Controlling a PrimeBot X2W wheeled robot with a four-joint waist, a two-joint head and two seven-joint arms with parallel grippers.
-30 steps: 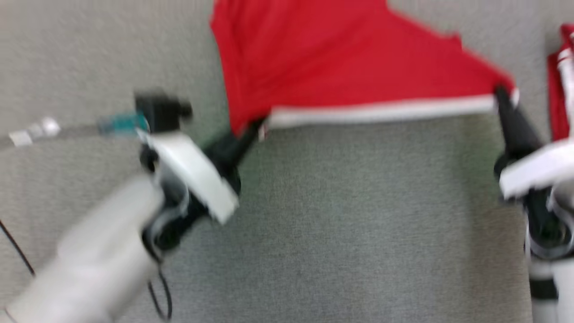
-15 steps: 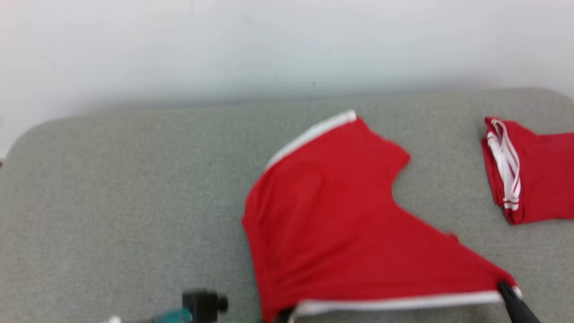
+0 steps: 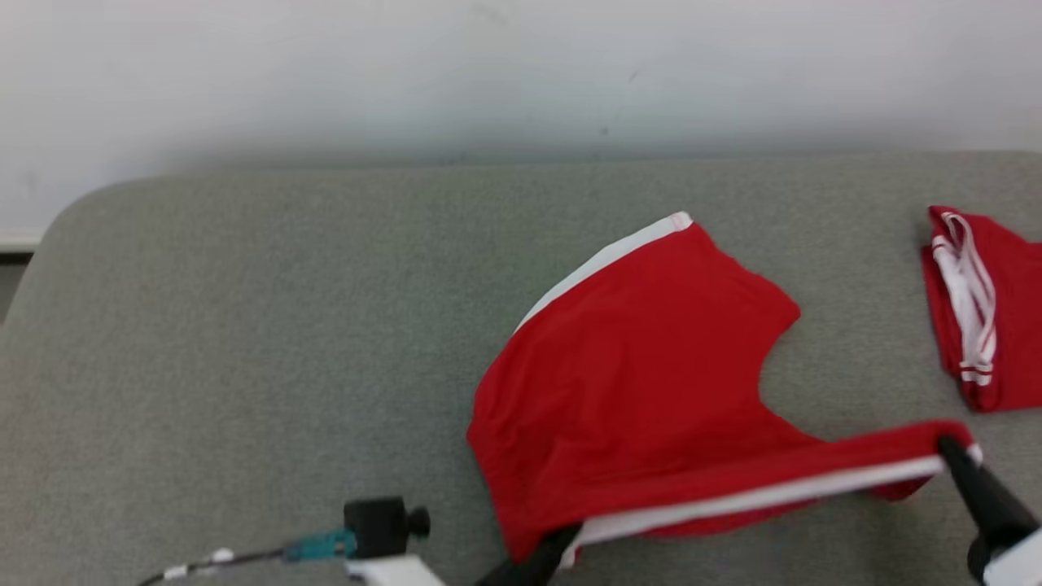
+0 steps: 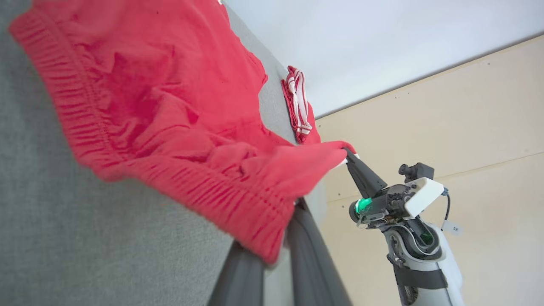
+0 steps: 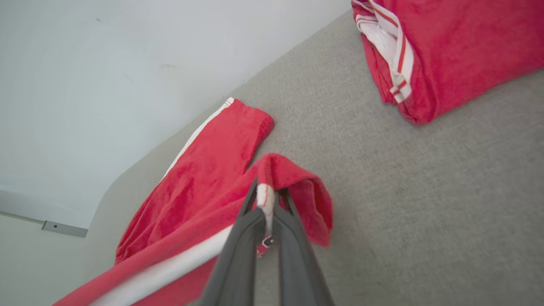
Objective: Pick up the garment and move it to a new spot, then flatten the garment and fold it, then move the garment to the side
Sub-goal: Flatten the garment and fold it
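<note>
Red garment [image 3: 643, 382] lies mostly on grey surface [image 3: 244, 325], near edge lifted, white stripe stretched between both pincers. Left pincer [image 3: 562, 541] pinching elastic waistband corner. Right pincer [image 3: 948, 448] pressed together on striped corner. Folded red garment [image 3: 989, 325] well apart, far right, same surface.

Soft, even, bright light leaves only faint shadows; the head view is slightly blurred overall, and the left wrist view smears the lower edge of the garment [image 4: 161, 106].
</note>
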